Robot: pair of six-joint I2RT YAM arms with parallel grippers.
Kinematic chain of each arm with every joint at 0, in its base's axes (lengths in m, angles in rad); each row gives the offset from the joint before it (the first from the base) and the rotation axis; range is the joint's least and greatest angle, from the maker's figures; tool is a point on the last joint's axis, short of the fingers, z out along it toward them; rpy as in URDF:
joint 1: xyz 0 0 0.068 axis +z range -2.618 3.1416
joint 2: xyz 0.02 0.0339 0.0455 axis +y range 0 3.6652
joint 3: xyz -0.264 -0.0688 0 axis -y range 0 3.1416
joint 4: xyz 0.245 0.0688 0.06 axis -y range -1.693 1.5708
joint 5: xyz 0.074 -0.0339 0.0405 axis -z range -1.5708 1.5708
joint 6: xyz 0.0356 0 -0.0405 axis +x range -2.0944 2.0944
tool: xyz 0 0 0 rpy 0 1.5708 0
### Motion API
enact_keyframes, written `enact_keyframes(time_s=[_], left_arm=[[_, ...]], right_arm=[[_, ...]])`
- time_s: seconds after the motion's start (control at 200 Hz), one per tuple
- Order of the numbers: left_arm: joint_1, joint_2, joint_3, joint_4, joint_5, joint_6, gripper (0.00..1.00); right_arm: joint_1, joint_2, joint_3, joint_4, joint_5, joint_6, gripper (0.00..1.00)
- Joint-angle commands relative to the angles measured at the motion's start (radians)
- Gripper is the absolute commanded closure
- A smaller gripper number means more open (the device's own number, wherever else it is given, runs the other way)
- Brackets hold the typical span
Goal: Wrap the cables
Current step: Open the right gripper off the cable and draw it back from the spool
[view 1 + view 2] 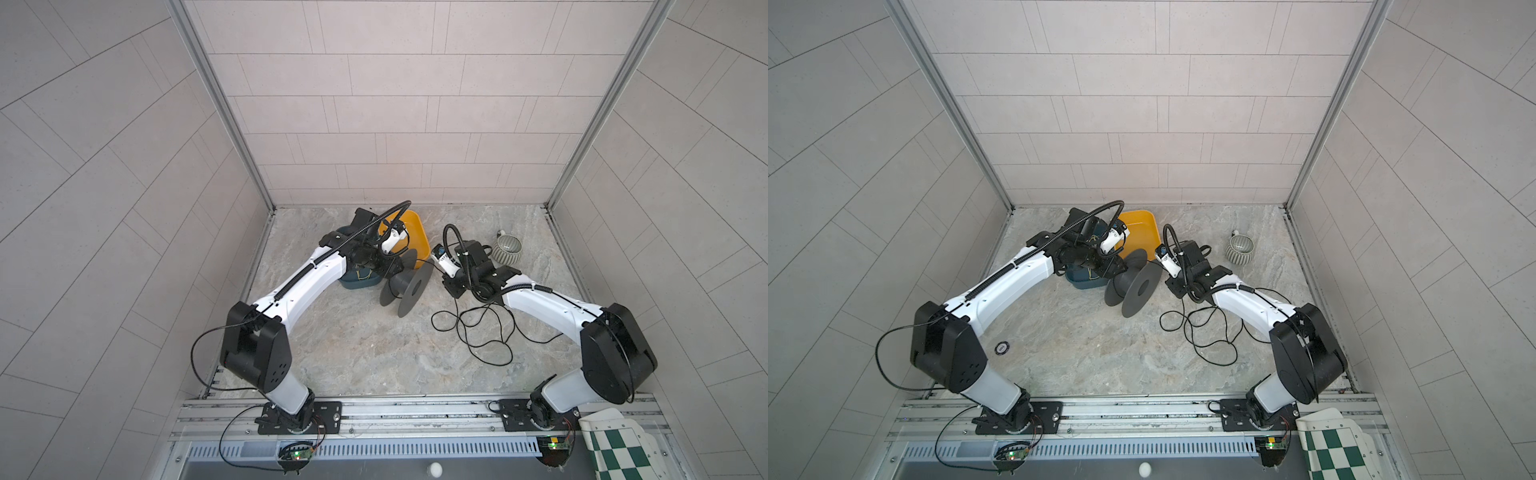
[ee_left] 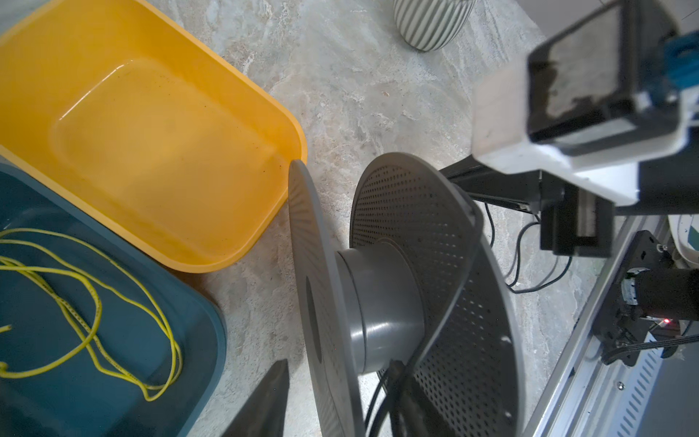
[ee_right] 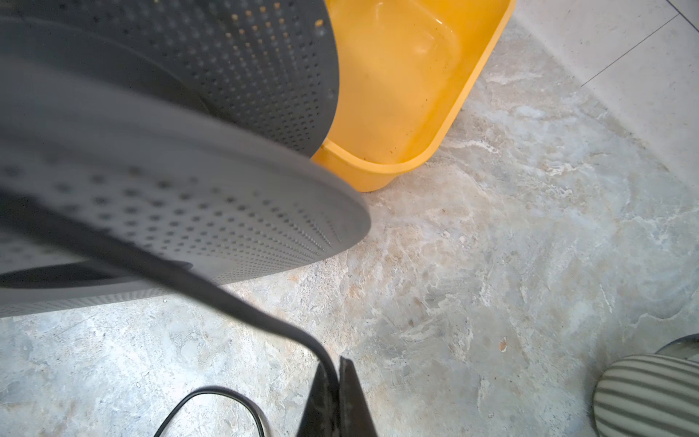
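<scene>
We see the right gripper pinching the cable; the left gripper straddles the spool flange, half open.

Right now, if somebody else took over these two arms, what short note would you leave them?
Left gripper: jaws open, astride a flange of the grey spool, not clamped.
Right gripper: shut on the black cable beside the spool.
Done: one strand reaches the hub, which looks bare.
To do: most of the cable lies in loose loops on the table; wind it on.
</scene>
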Motion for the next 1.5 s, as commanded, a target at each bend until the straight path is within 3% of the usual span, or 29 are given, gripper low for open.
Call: enact_keyframes(time_s=[0.0, 0.275, 0.591, 0.771, 0.841, 0.966, 1.066, 1.231, 1.491], left_arm=[[0.0, 0.017, 0.036, 0.002, -0.028, 0.007, 0.55], [-0.001, 0.006, 0.025, 0.01, -0.099, -0.012, 0.71], [-0.013, -0.021, 0.039, -0.015, -0.145, -0.028, 1.0], [-0.034, -0.067, 0.067, -0.049, -0.203, -0.07, 1.0], [-0.04, -0.079, 0.098, -0.084, -0.232, -0.097, 1.0], [-0.047, -0.093, 0.173, -0.167, -0.31, -0.172, 1.0], [-0.059, -0.11, 0.226, -0.224, -0.389, -0.22, 1.0], [-0.06, -0.15, 0.281, -0.271, -0.438, -0.318, 1.0], [-0.06, -0.122, 0.46, -0.405, -0.463, -0.371, 1.0]], right_arm=[[-0.002, 0.002, 0.018, -0.012, 0.002, -0.019, 1.0], [-0.002, 0.012, 0.036, -0.014, 0.007, -0.022, 1.0], [0.0, 0.004, 0.055, -0.009, -0.004, -0.007, 1.0], [0.001, -0.025, 0.057, -0.024, -0.012, 0.024, 1.0], [0.001, -0.048, 0.06, -0.04, -0.028, 0.043, 0.86], [0.001, -0.139, 0.038, -0.046, -0.051, 0.112, 0.35], [0.0, -0.227, -0.005, -0.024, -0.05, 0.177, 0.13], [-0.002, -0.337, -0.061, -0.012, -0.05, 0.28, 0.04], [-0.002, -0.462, -0.192, 0.122, -0.156, 0.422, 0.17]])
